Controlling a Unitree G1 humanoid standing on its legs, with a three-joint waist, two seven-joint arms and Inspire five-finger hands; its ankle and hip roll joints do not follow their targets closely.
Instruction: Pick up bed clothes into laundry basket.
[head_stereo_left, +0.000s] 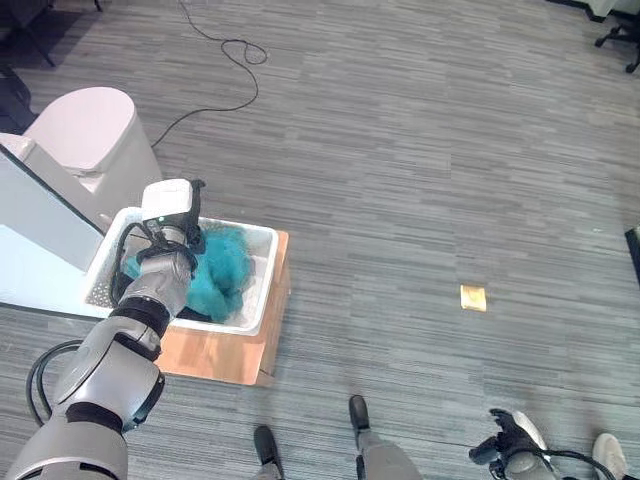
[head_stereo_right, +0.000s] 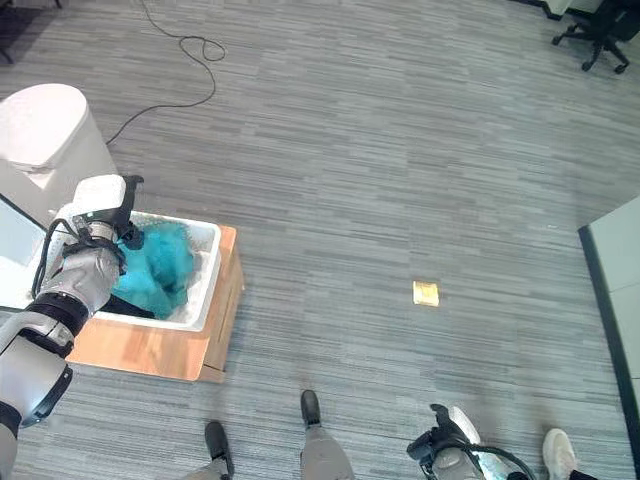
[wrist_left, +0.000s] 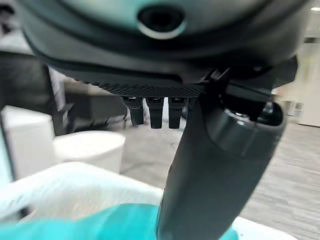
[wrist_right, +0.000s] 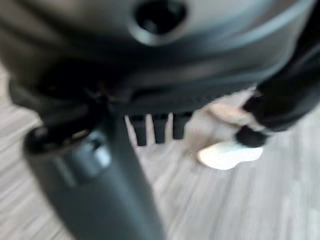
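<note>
Going left to right: at 9 o'clock a white rounded bin (head_stereo_left: 88, 125) is standing on the grey floor (head_stereo_left: 420, 150), next to a pale slanted panel (head_stereo_left: 40, 235). Just right of that, the white laundry basket (head_stereo_left: 262, 270) is sitting on a wooden platform (head_stereo_left: 225, 355), and the teal bed clothes (head_stereo_left: 225, 268) are lying bunched inside it, filling most of the basket, with something dark tucked under the teal at the near edge. The left hand (head_stereo_left: 175, 215) is hovering over the basket's 12 o'clock side, right above the cloth; in its wrist view the fingers (wrist_left: 150, 111) are pointing straight out, relaxed, holding nothing, thumb extended over the teal fabric. Further right, at 3 o'clock, a small yellow square (head_stereo_left: 473, 297) is lying on the floor, well apart from the basket. At 5 o'clock the right hand (head_stereo_left: 510, 440) is hanging low near a person's white shoe (head_stereo_left: 608, 452); its fingers are looking straight too, empty. Judging from this, the cloth is already in and the step is letting go and clearing out: lifting the left hand straight up, fingers staying spread, so no fold is snagging and getting dragged back over the rim. No readable writing or labels anywhere.
</note>
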